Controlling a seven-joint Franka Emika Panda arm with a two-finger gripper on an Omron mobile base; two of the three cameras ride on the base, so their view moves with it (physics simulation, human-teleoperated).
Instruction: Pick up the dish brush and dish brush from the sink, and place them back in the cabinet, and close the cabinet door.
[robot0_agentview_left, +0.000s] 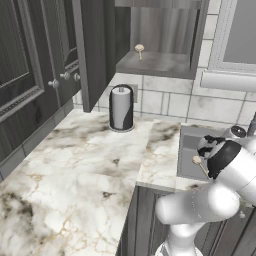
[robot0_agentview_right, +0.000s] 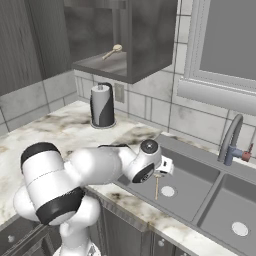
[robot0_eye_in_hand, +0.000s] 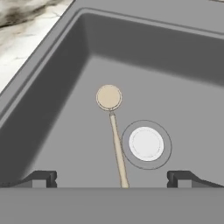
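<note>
Gripper (robot0_eye_in_hand: 112, 179) fingers spread wide, holding nothing, hanging over the sink (robot0_eye_in_hand: 52, 109). One dish brush (robot0_eye_in_hand: 113, 131) lies on the basin floor just beside the white drain (robot0_eye_in_hand: 146, 144). Second dish brush (robot0_agentview_left: 139, 49) rests on the shelf of the cabinet (robot0_agentview_left: 155, 64), cabinet door (robot0_agentview_left: 92, 50) open. Paper towel roll (robot0_agentview_left: 121, 107) stands on the counter (robot0_agentview_left: 75, 170) below; faucet (robot0_agentview_right: 230, 137) behind the sink.

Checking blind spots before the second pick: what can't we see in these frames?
- Brush in the sink: handle end cut off at the bottom of the hand view; in the left base view the arm covers part of it.
- Cabinet door: top cropped by the left base view's edge.
- Hand: open, tips alone visible in the hand view.
- Brush on the shelf: too small for detail.
</note>
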